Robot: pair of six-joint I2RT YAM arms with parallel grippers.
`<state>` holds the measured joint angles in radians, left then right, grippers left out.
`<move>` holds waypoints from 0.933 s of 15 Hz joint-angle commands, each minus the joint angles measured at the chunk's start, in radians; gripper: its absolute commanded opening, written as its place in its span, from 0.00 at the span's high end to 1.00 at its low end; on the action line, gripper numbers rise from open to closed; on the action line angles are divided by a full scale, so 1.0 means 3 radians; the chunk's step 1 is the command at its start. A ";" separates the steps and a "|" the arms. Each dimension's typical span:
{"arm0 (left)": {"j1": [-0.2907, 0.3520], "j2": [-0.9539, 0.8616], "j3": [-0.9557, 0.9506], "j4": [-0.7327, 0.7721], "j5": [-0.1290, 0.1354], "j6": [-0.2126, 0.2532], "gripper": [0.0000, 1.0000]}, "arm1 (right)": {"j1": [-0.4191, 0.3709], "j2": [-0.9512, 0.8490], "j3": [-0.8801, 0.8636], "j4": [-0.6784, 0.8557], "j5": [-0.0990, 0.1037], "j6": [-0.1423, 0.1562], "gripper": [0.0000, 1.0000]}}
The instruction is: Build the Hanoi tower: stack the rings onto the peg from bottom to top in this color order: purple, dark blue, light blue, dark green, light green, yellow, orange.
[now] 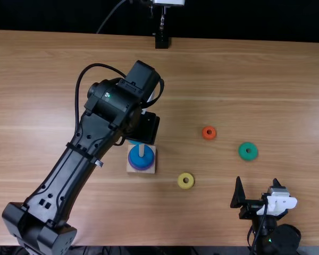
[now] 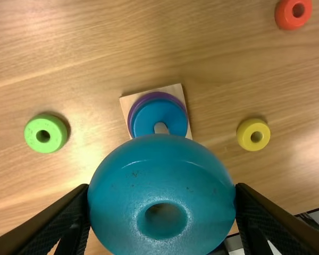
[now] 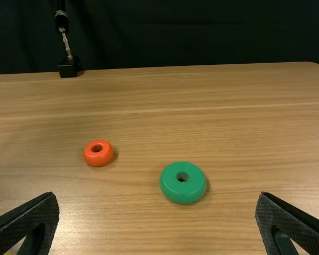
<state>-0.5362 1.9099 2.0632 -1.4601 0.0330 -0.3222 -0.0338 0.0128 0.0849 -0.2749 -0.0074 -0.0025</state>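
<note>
**Hanoi tower: 2 of 7 rings on the peg, light blue in the left gripper**

Holder: square wooden base, upright peg in it. On the peg: purple ring at the bottom, dark blue ring on top of it, purple rim showing around the blue. Peg tip sticks up through the dark blue hole. Order matches spec so far.

Left gripper: over the table just beyond the base in the top view. Fingers are spread to the ring's width and closed on the light blue ring, one finger on each side. The ring is off the peg, and its hole faces the wrist camera.

Right gripper: near the table's near edge, right side. The right wrist view has its fingers wide apart, nothing gripped.

Loose on the table, four rings, all lying flat, well apart from each other:
- yellow ring: right of the base, a bit closer to the near edge; nearest loose ring to the base in the top view.
- orange ring: right of the base, farther from the near edge than yellow.
- dark green ring: right of orange, beyond the right gripper.
- light green ring: left wrist view puts it across the base from yellow.
</note>
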 commanded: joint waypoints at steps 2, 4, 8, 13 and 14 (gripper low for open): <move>-0.0074 -0.0133 -0.0066 -0.0005 0.0013 -0.0080 1.00 | -0.0036 -0.0043 -0.0232 -0.0229 0.0000 -0.0010 0.00; -0.0125 -0.0133 -0.0102 -0.0005 0.0013 -0.0080 1.00 | -0.0036 -0.0043 -0.0232 -0.0229 0.0000 -0.0016 0.00; -0.0146 -0.0133 -0.0256 -0.0005 0.0013 -0.0080 1.00 | -0.0036 -0.0043 -0.0232 -0.0229 0.0000 -0.0010 0.00; -0.0166 -0.0128 -0.0322 0.0038 0.0013 -0.0080 1.00 | -0.0036 -0.0043 -0.0232 -0.0229 0.0006 -0.0010 0.00; -0.0161 -0.0123 -0.0322 0.0044 0.0013 -0.0080 1.00 | -0.0036 -0.0043 -0.0232 -0.0229 0.0006 -0.0010 0.00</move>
<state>-0.5705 1.9041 1.9877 -1.4471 0.0368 -0.3416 -0.0338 0.0128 0.0849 -0.2749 -0.0074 -0.0021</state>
